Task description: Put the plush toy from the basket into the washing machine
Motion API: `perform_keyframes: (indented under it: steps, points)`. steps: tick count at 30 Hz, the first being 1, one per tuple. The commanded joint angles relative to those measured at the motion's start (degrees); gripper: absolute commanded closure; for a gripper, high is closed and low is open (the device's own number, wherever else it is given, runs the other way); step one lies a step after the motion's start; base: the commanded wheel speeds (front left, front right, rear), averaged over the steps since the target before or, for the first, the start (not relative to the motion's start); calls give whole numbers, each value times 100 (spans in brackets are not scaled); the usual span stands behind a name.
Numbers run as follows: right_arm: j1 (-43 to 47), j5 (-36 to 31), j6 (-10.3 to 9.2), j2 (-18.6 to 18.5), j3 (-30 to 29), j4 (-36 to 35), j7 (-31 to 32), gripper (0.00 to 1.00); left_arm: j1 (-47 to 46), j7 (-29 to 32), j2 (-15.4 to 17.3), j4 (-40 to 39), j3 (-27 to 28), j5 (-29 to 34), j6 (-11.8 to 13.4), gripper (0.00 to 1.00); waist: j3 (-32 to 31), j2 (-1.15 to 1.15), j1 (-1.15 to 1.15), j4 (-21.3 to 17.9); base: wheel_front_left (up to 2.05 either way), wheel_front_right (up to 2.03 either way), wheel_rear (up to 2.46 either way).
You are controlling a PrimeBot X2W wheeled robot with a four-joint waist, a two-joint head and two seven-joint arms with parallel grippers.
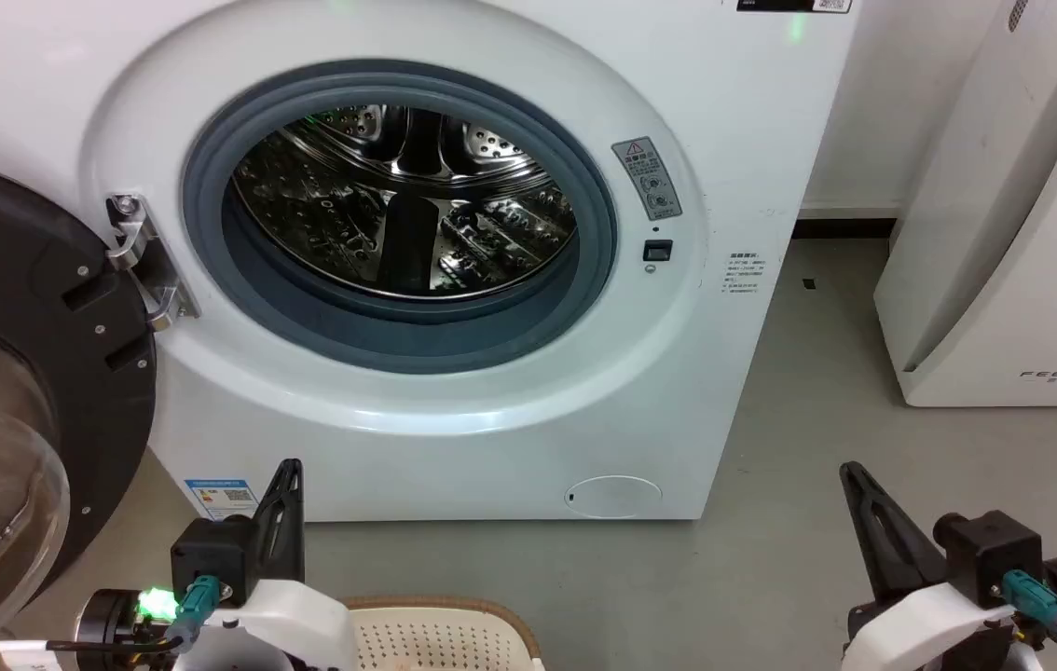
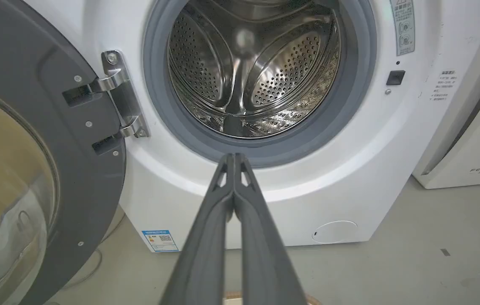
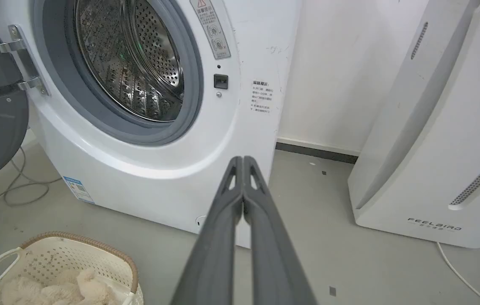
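I count one plush toy (image 3: 56,290) lying in one basket (image 3: 46,259) on the floor before one washing machine (image 1: 491,447), with its door (image 1: 16,280) open. My left gripper (image 2: 234,157) and right gripper (image 3: 243,159) each have their fingers pressed together, empty.

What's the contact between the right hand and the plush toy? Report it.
Apart. Right wrist view shows floor between the right hand and the plush toy in the basket.
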Motion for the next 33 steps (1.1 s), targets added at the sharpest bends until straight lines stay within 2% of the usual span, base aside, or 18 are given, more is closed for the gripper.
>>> perform_keyframes:
  steps: [1, 19, 20, 33]
  points:
    - [-81, -44, -5, -1, -3, 14, 3, 100, -26, 2, 0, -24, 6, 10, 15, 100, 0, 0, 0, 0, 0, 0, 0]
    - [-81, -44, -5, -1, -3, 14, 3, 100, -26, 2, 0, -24, 6, 10, 15, 100, 0, 0, 0, 0, 0, 0, 0]
    - [1, 2, 0, 0, -2, -1, 0, 0, 0, 0, 0, 1, -4, 0, 0, 0, 0, 0, 0, 0, 0, 0, 0]
    - [18, 133, 0, 0, -54, 16, -124, 0, 19, -124, 0, 54, -76, -136, 12, 0, 24, 0, 0, -7, 0, 0, 0]
